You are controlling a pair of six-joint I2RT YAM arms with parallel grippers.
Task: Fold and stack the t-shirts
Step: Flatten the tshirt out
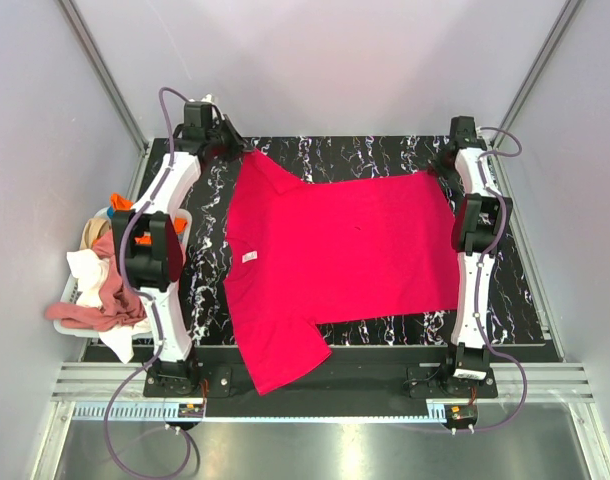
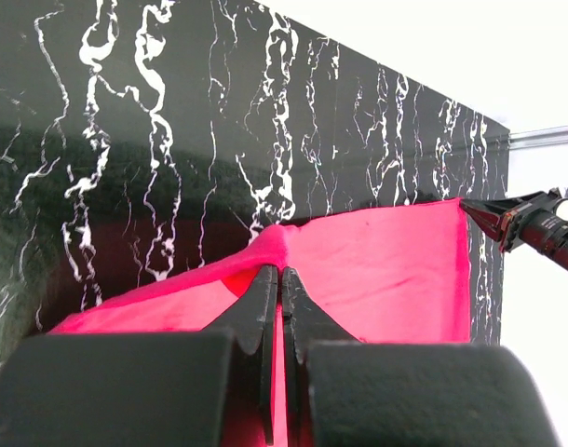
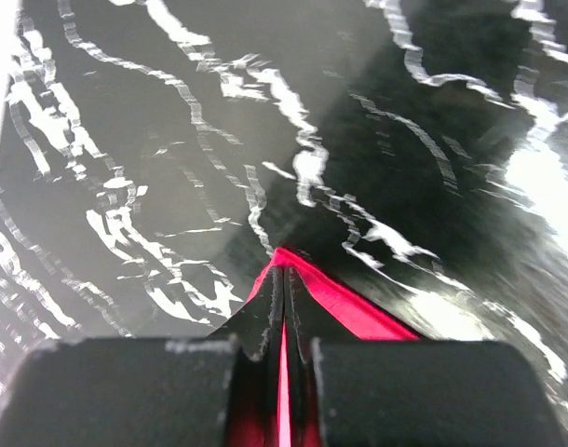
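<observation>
The bright pinkish-red tee [image 1: 335, 250] lies spread flat across the black marbled table [image 1: 385, 155], collar end to the left, hem to the right, near sleeve hanging over the front edge; the left gripper [image 2: 280, 272] is clenched on a puckered fold of cloth at the far sleeve, and the right gripper [image 3: 285, 270] is pinched tight on the far hem corner. Both grips sit along the same far edge, probably so that edge can be lifted evenly and carried toward the near side for a lengthwise fold; the other t-shirts [image 1: 105, 290] wait heaped in the basket [image 1: 60, 325] at the left, well apart.
</observation>
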